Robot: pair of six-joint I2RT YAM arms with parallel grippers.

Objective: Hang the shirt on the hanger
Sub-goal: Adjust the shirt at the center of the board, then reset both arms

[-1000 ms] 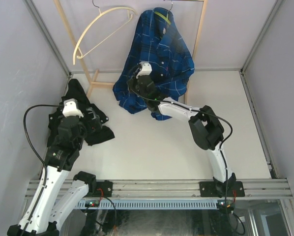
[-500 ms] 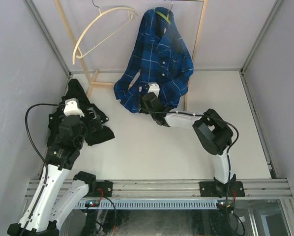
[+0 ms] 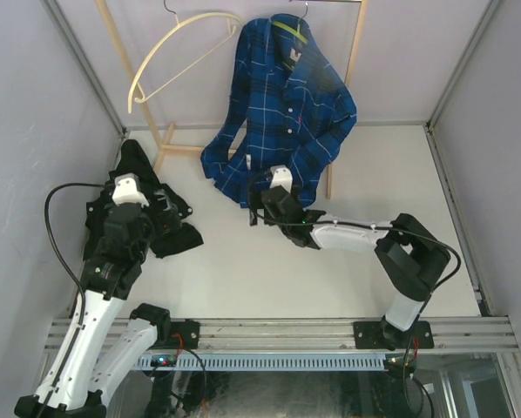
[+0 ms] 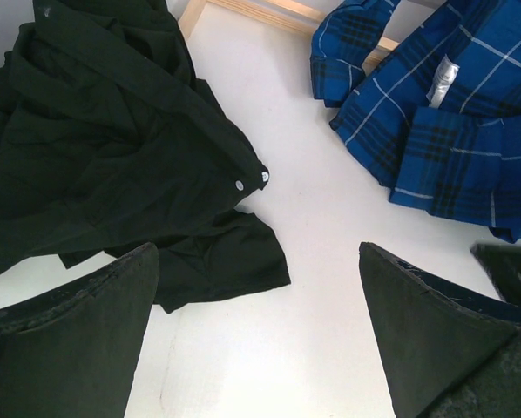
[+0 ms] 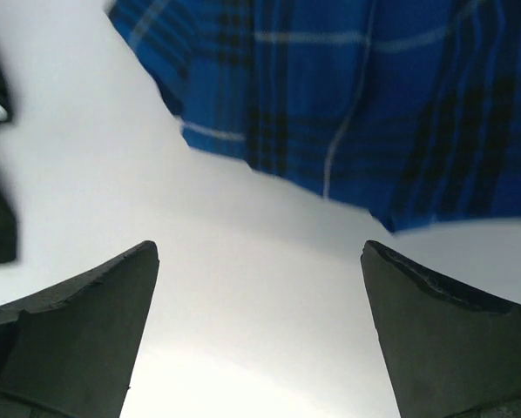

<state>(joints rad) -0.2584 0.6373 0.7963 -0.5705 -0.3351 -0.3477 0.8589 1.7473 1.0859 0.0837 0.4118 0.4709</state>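
Note:
The blue plaid shirt (image 3: 287, 113) hangs from the lime-green hanger (image 3: 287, 29), which shows only at the collar; the hem and one sleeve reach the table. My right gripper (image 3: 254, 207) sits just below the hem, open, with nothing between its fingers. In the right wrist view the gripper (image 5: 259, 248) faces the shirt's lower edge (image 5: 356, 96) across bare table. My left gripper (image 3: 160, 213) hovers open over the black garment (image 3: 147, 205). In the left wrist view the left gripper (image 4: 258, 252) is empty, with the shirt (image 4: 452, 122) at the upper right.
A cream hanger (image 3: 182, 52) hangs at the back left on the wooden rack (image 3: 167, 144), whose right post (image 3: 343, 87) runs behind the shirt. The black garment (image 4: 95, 131) lies crumpled at the left. Grey walls enclose the table on three sides.
My right gripper opened, let go of the shirt and drew back toward the near side. The shirt dropped to hang straighter. The left arm stayed put.

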